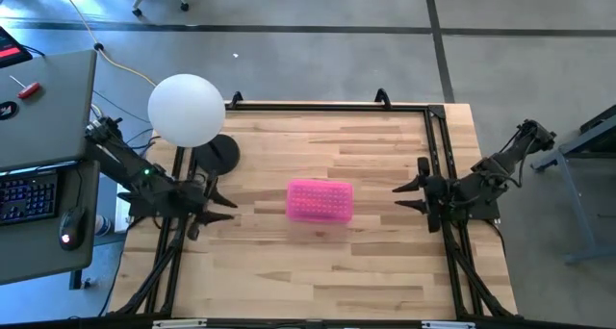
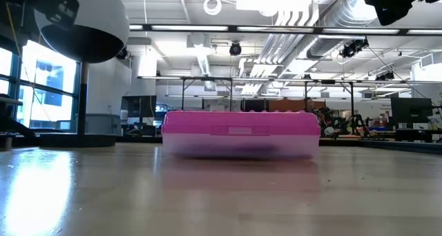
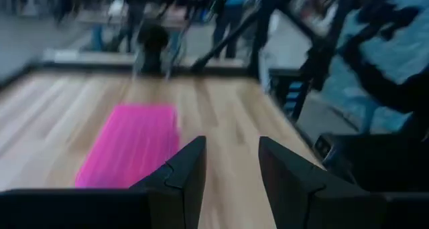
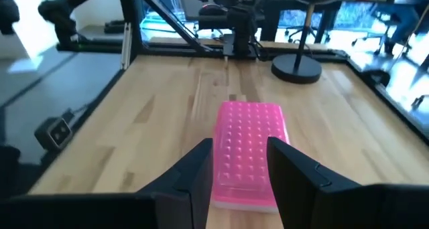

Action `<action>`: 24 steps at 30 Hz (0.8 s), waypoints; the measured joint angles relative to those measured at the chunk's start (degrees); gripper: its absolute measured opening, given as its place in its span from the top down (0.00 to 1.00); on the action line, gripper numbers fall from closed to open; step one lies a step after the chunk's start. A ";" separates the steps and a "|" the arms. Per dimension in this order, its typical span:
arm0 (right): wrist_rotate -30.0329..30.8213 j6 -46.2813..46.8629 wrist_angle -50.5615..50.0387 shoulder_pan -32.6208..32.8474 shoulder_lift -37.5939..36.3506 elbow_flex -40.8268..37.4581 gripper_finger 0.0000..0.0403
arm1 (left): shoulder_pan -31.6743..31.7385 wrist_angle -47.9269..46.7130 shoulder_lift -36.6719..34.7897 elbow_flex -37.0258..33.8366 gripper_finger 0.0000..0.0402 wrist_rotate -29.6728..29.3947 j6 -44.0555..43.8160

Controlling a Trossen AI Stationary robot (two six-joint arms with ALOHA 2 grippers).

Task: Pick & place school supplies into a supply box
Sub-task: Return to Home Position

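Supply box (image 1: 320, 200) sits in the middle of the table (image 1: 289, 281), pink lid flat on its clear base. It is closed, so packing looks finished. Contents can't be read through the wall.

Left gripper (image 1: 220, 196) at the left table edge: fingers spread, holding nothing. Right gripper (image 1: 408, 196) at the right edge, likewise spread and empty. Both face the box, well apart from it, probably parked clear for homing.

Globe lamp (image 1: 186, 109) stands far left.

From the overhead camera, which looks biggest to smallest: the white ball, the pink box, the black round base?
1. White ball, though it sits higher, nearer the camera.
2. Pink box.
3. Black round base, partly hidden under the ball.
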 joint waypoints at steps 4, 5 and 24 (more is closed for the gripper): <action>0.13 -4.06 -0.51 0.00 -1.73 -0.02 0.71 | 0.02 2.12 -4.21 -2.11 0.58 0.78 7.05; 0.14 -4.18 -0.47 0.00 -2.54 -0.02 0.71 | 0.02 1.09 -5.37 -2.08 0.58 0.38 8.63; -4.57 -10.76 2.78 -0.02 -20.59 -1.78 0.71 | 0.05 10.97 -21.08 -12.91 0.58 -0.31 23.76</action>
